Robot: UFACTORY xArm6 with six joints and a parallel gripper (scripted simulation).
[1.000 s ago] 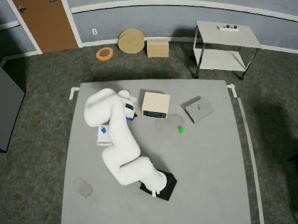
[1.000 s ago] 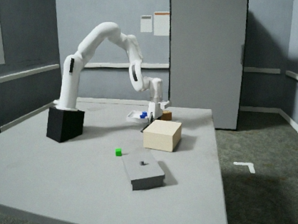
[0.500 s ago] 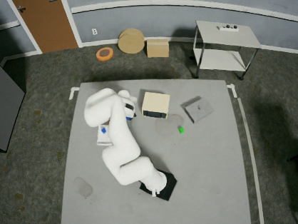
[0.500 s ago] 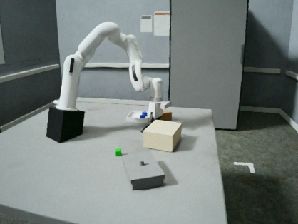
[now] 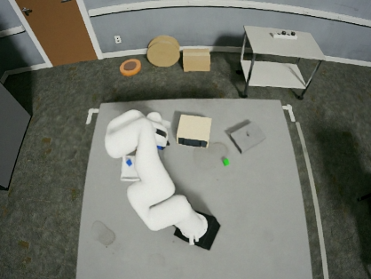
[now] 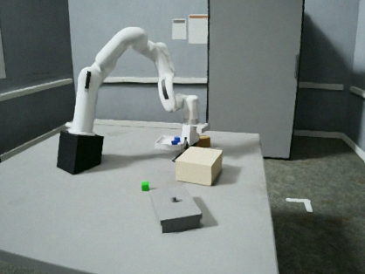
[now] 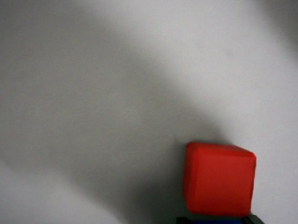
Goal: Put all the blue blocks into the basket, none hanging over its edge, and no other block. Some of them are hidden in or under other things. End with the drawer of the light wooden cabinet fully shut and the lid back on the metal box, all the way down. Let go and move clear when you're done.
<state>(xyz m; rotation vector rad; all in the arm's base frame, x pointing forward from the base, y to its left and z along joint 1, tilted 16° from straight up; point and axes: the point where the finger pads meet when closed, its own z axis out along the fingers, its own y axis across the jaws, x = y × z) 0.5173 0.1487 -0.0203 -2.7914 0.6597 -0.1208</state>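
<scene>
Seen from above, with clock hours read from its middle, the grey worktop carried the white arm, its foot at six o'clock. The pale cabinet stood at twelve; whether its drawer was fully shut could not be told. At two o'clock, the metal box had its knobbed lid over it. The white basket sat at nine, partly under the arm, with blue showing inside.

The claw, low at about eleven, was partly open, its fingers closed about a blue block. A red block sat just beyond that one, toward twelve in the wrist view. A green block lay near the metal box.
</scene>
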